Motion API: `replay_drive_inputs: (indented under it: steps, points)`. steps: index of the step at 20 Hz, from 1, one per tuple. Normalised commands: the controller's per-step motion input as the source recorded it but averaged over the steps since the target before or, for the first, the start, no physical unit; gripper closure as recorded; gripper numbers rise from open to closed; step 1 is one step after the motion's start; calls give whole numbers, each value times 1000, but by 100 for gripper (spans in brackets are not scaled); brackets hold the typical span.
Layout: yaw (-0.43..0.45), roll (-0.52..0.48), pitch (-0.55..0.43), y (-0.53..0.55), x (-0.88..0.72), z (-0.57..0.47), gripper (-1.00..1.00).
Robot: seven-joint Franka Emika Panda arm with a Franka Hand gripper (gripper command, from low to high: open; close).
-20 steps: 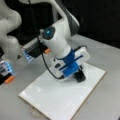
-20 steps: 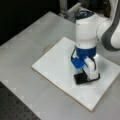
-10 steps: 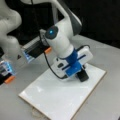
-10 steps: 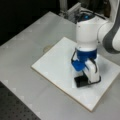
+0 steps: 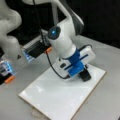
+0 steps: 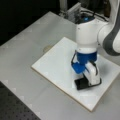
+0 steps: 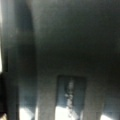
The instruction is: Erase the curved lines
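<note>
Pressing the black block eraser (image 6: 81, 83) flat on the white board (image 5: 62, 97), the gripper (image 6: 87, 81) works at the board's right end in a front view; its fingers clamp the eraser. Curve lines are not discernible. Keep contact flat and pressure even.

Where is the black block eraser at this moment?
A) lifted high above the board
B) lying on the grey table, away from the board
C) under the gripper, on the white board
C: in both front views the black block eraser sits under the gripper, on the white board.
</note>
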Motion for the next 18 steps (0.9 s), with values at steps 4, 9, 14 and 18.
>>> replay_drive_inputs:
  steps: [4, 9, 14, 18]
  points:
    - [-392, 50, -195, 421, 25, -704, 100]
    - [-410, 50, -178, 419, -29, -682, 100]
    - [-363, -18, -78, 329, -229, -480, 100]
    - [-263, -104, 82, 207, -573, -83, 100]
